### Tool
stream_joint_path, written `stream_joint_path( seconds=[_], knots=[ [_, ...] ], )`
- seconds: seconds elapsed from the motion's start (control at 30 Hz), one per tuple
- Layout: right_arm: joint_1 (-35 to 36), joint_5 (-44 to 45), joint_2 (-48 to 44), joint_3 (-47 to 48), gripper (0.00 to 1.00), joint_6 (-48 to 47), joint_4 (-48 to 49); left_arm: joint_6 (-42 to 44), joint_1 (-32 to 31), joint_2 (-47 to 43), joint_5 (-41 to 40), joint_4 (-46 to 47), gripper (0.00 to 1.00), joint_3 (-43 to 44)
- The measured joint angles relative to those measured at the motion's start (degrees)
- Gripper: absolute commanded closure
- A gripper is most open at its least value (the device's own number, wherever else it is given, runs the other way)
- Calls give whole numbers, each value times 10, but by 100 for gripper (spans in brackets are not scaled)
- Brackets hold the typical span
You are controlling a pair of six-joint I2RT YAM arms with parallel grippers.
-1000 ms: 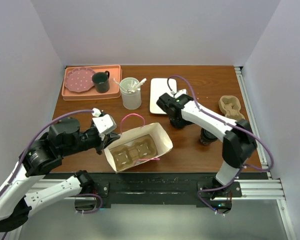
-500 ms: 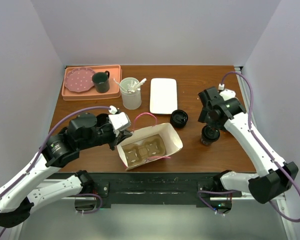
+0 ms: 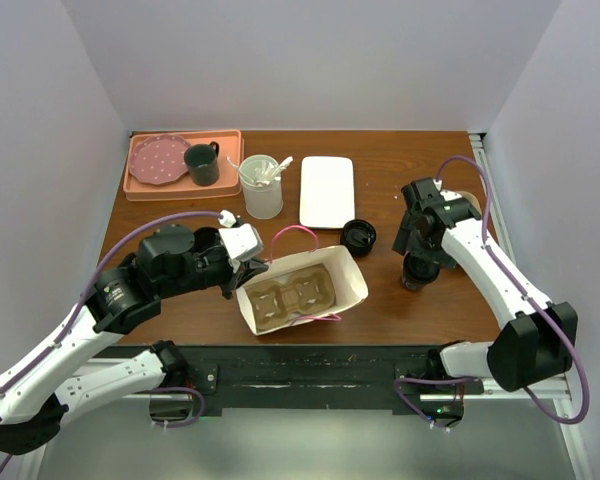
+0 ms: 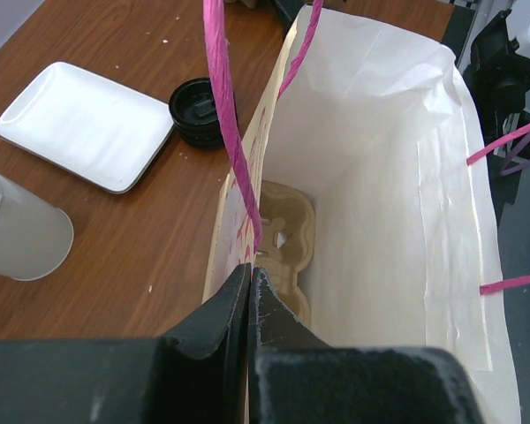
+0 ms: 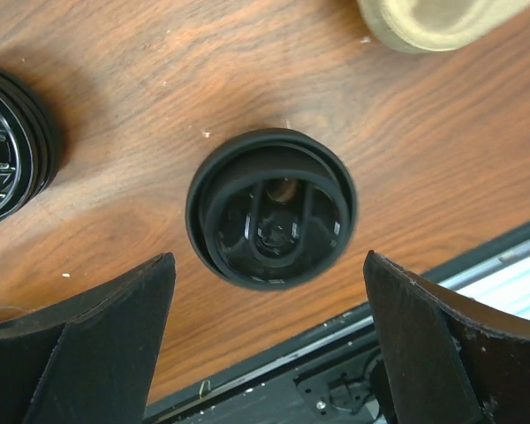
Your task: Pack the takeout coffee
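Observation:
A white paper bag (image 3: 325,290) with pink handles (image 4: 223,132) stands open at the table's front, with a cardboard cup carrier (image 3: 288,297) lying in its bottom (image 4: 287,231). My left gripper (image 3: 244,262) is shut on the bag's far rim by a handle. A stack of black lids stands just beyond the bag. A black-lidded cup (image 5: 270,208) stands to the right (image 3: 416,272). My right gripper (image 5: 269,261) is open above it, one finger on each side, not touching.
A second cardboard carrier (image 5: 433,18) lies at the right, mostly hidden by my right arm. A white rectangular plate (image 3: 327,190), a clear container of sachets (image 3: 262,186) and a salmon tray (image 3: 180,185) with a pink plate and green mug are at the back.
My right arm swung from the middle of the table to above the right cup, uncovering the stack of lids. My left gripper shifted the bag slightly to the right.

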Motion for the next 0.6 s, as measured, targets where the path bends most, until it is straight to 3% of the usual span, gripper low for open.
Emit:
stream_joint_path(
  seconds=[0.33,0.6],
  knots=[
    [-29,-27,16,-33,8,-21,30,7,0,0,-1,-8,95,0],
    [-39,-41,17,-38,13,-40,49,7,0,0,-4,-13,95,0]
  ],
)
